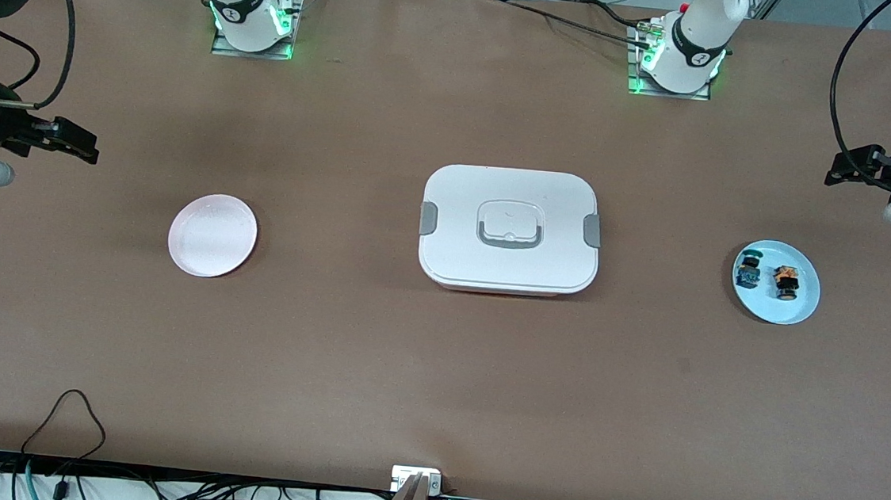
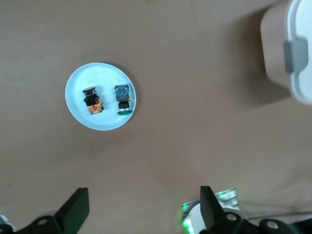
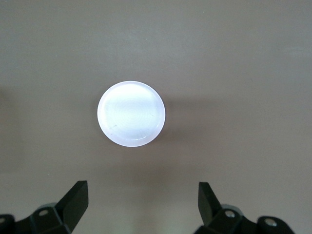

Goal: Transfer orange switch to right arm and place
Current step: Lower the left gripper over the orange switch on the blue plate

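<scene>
The orange switch [image 1: 786,282] lies on a light blue plate [image 1: 799,308] toward the left arm's end of the table, beside a small blue-and-black part [image 1: 748,271]. In the left wrist view the orange switch [image 2: 92,101] lies on the plate [image 2: 100,122] well away from my left gripper [image 2: 144,209], which is open and empty. My left gripper [image 1: 840,171] hangs over bare table beside the plate. My right gripper [image 1: 76,143], with its silver wrist cuff, waits open and empty over bare table at the right arm's end; in its wrist view the gripper [image 3: 141,204] holds nothing.
A white lidded box [image 1: 509,229] with grey side latches stands mid-table. A pale pink plate [image 1: 212,235] holding nothing sits toward the right arm's end and shows in the right wrist view [image 3: 131,113]. The box's corner [image 2: 292,48] shows in the left wrist view.
</scene>
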You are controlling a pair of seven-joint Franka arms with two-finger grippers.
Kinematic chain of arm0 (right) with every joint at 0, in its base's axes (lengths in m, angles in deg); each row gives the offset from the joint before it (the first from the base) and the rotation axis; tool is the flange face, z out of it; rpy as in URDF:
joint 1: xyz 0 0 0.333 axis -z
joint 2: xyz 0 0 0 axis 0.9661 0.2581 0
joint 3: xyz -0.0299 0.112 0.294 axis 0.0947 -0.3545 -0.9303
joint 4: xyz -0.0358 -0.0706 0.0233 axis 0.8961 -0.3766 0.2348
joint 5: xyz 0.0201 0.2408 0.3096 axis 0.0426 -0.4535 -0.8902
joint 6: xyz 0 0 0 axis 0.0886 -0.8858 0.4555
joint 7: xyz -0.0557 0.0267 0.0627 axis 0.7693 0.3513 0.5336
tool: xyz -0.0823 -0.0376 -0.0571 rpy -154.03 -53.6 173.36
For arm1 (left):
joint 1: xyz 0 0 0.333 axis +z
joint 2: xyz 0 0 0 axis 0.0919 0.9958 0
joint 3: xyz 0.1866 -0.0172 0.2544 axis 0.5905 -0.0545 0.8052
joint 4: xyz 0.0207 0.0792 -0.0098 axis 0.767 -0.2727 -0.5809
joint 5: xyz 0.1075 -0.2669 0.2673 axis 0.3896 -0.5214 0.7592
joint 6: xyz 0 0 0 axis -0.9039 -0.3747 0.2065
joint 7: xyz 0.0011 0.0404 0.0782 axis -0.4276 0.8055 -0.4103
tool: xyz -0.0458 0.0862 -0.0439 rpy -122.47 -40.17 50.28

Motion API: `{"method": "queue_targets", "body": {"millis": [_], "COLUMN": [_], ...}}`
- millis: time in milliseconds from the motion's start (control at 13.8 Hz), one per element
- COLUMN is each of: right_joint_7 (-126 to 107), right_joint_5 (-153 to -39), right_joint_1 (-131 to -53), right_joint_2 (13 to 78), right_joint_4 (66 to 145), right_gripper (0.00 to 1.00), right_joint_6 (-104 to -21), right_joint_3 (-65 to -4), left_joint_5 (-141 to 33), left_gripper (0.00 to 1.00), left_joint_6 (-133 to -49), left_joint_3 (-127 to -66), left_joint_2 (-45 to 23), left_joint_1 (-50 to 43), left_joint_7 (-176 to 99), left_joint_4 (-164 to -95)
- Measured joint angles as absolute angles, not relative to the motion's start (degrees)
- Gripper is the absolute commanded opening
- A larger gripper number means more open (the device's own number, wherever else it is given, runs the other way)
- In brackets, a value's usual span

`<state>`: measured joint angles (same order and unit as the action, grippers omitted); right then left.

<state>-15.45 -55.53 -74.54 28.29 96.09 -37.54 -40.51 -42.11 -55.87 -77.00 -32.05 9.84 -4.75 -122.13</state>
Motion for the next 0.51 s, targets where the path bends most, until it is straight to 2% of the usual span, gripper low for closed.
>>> {"method": "queue_targets", "body": {"millis": [362, 507], "right_joint_7": [-15.45, -15.45], "right_joint_5": [-55.53, -55.53], "right_joint_1": [-74.53, -74.53], "right_joint_2": [28.29, 28.29], "right_joint_4": [96.09, 96.09], "right_gripper": [1.00, 1.00], "right_joint_6": [-37.56, -37.56], "right_joint_3": [-40.51, -40.51], "left_joint_5": [-41.31, -41.31], "left_gripper": [1.00, 1.00], "left_joint_6": [-61.06, -66.67], "left_joint_3": [-76.92, -76.88], "left_joint_2": [-31.23, -30.57], "left_joint_1": [13.11, 15.20], "left_joint_7": [19.87, 27.73], "left_joint_4": [-129.24, -133.49]}}
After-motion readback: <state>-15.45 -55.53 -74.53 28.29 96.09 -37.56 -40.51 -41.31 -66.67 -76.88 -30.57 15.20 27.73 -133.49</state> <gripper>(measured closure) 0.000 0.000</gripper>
